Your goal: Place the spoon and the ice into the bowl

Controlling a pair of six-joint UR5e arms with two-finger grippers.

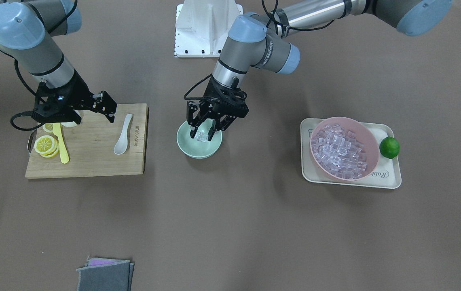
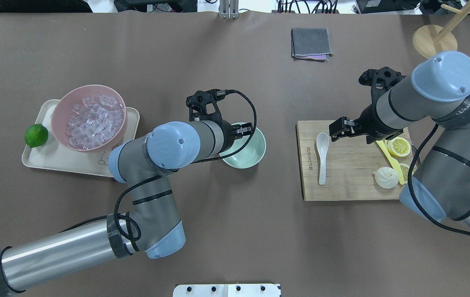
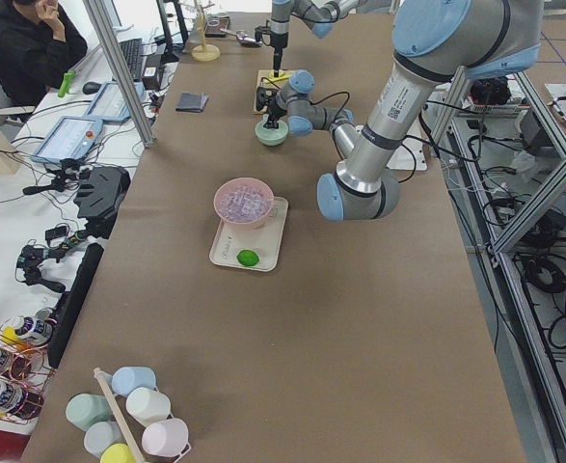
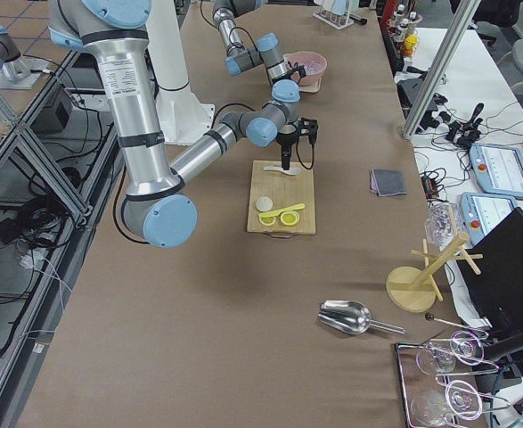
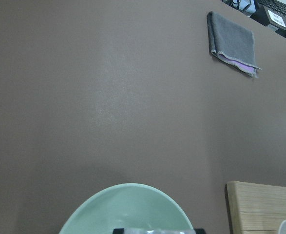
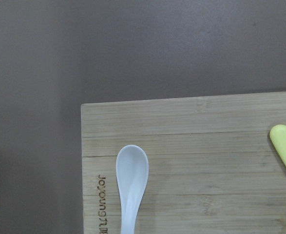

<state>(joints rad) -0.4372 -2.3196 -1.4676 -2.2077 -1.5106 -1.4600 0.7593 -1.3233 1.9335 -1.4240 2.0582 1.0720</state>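
Observation:
The mint-green bowl [image 1: 186,148] stands mid-table and also shows in the overhead view [image 2: 252,155] and the left wrist view [image 5: 128,204]. My left gripper [image 1: 203,134] hangs just above it. Its fingers close on a few clear ice cubes [image 1: 202,137], which also show at the bottom edge of the left wrist view [image 5: 152,231]. The white spoon [image 1: 123,135] lies on the wooden cutting board [image 1: 93,159], scoop away from the robot, and also shows in the overhead view [image 2: 322,156] and the right wrist view [image 6: 131,180]. My right gripper [image 1: 108,110] hovers open and empty above the board, just beside the spoon.
A pink bowl [image 1: 371,139] full of ice cubes [image 1: 337,151] sits on a cream tray [image 1: 388,178] with a lime [image 1: 389,147]. The board also holds a yellow knife [image 1: 61,145], lemon slices [image 1: 45,144] and a white bun [image 2: 386,177]. A grey cloth [image 1: 105,275] lies near the operators' edge.

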